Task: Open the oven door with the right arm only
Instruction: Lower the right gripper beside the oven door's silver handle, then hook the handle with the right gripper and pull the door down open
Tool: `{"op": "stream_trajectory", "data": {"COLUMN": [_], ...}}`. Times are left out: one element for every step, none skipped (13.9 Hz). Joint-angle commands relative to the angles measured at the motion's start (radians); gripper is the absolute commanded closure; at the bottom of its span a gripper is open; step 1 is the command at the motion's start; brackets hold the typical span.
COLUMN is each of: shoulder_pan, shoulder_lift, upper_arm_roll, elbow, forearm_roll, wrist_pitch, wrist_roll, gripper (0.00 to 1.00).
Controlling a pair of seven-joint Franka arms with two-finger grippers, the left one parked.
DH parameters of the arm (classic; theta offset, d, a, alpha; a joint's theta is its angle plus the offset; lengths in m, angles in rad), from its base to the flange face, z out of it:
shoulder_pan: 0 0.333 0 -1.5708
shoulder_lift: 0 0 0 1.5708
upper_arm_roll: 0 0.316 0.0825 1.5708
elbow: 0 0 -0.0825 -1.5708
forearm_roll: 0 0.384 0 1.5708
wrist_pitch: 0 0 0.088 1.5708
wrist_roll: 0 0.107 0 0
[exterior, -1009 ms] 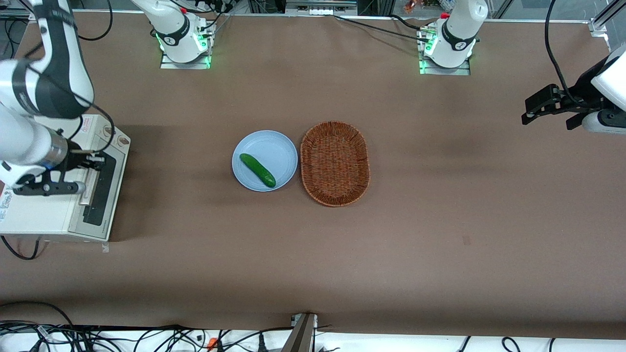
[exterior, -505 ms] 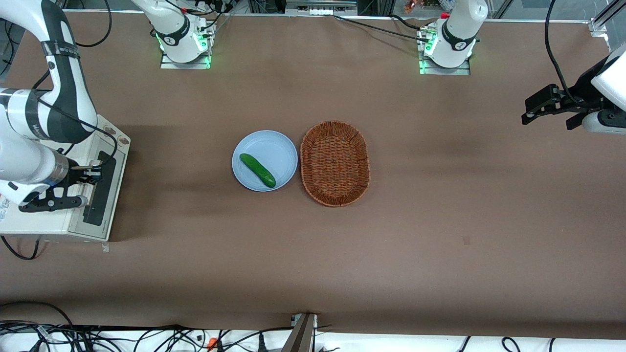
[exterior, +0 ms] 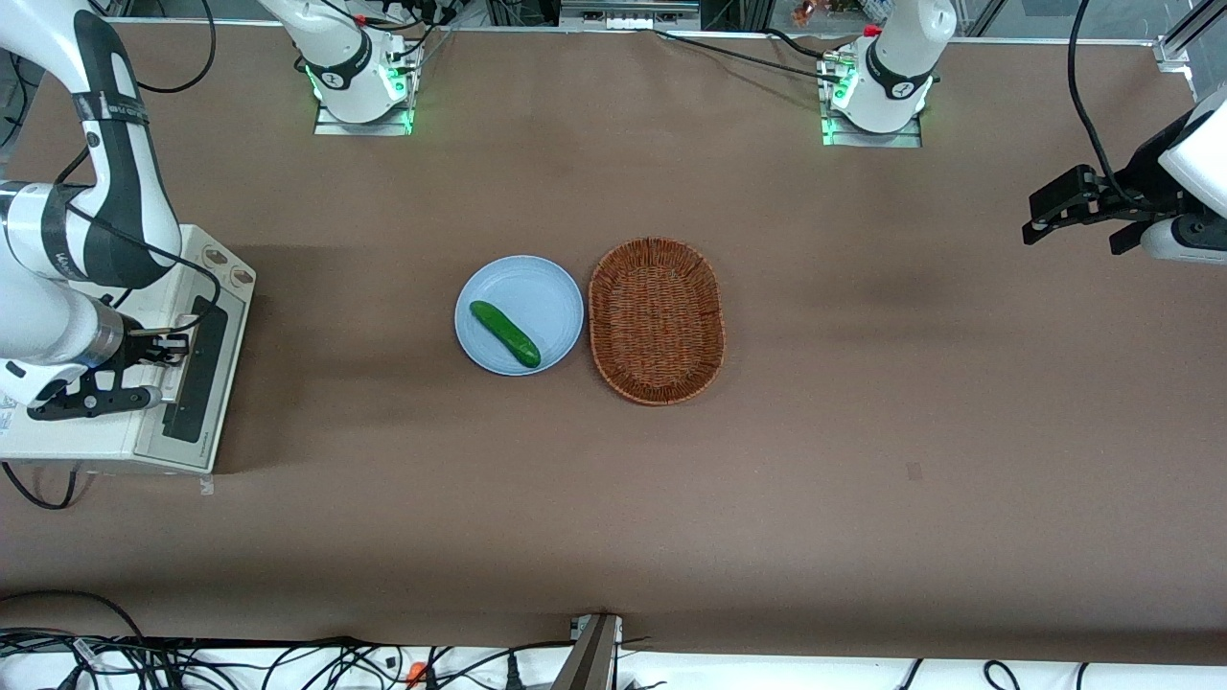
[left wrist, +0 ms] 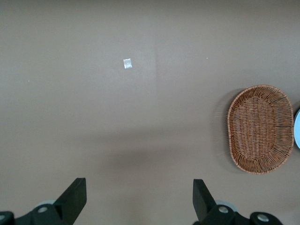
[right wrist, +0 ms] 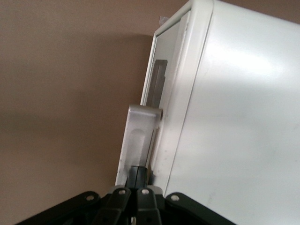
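Note:
The off-white toaster oven (exterior: 86,431) stands at the working arm's end of the table. Its oven door (exterior: 199,369), with a dark glass window, faces the middle of the table. The long silver handle (exterior: 171,383) runs along the door's upper edge and also shows in the right wrist view (right wrist: 136,140). The right arm's black gripper (exterior: 177,338) reaches over the oven top to one end of the handle. Its fingers (right wrist: 139,174) are pressed together with nothing between them, their tips against the handle beside the door frame. I cannot tell whether the door is ajar.
A light blue plate (exterior: 551,287) with a green cucumber (exterior: 504,333) sits mid-table beside a brown wicker basket (exterior: 657,321), which also shows in the left wrist view (left wrist: 258,129). Two round knobs (exterior: 228,266) are on the oven's strip. Cables lie along the table's near edge.
The right arm has moved nearer the front camera. The gripper slid along the oven top by the handle. The door looks unchanged.

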Motion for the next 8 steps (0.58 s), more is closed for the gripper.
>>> {"op": "stream_trajectory", "data": {"shoulder_pan": [-0.013, -0.014, -0.014, -0.013, -0.011, -0.003, 0.006, 0.021], "shoulder_lift": [0.029, 0.037, 0.049, 0.06, 0.074, 0.086, 0.1, 0.117], "upper_arm_roll": [0.007, 0.007, 0.007, 0.007, 0.007, 0.007, 0.007, 0.007], "elbow": [-0.002, -0.002, -0.002, -0.002, 0.003, 0.005, 0.005, 0.008], "forearm_roll": [-0.01, -0.005, -0.004, 0.001, 0.003, 0.003, 0.004, 0.004], "wrist_pitch": [0.04, 0.042, 0.051, 0.057, 0.059, 0.077, 0.094, 0.111], "wrist_roll": [-0.003, -0.001, 0.002, 0.008, 0.035, 0.072, 0.1, 0.13], "gripper": [1.0, 1.0, 1.0, 1.0, 1.0, 1.0, 1.0, 1.0]}}
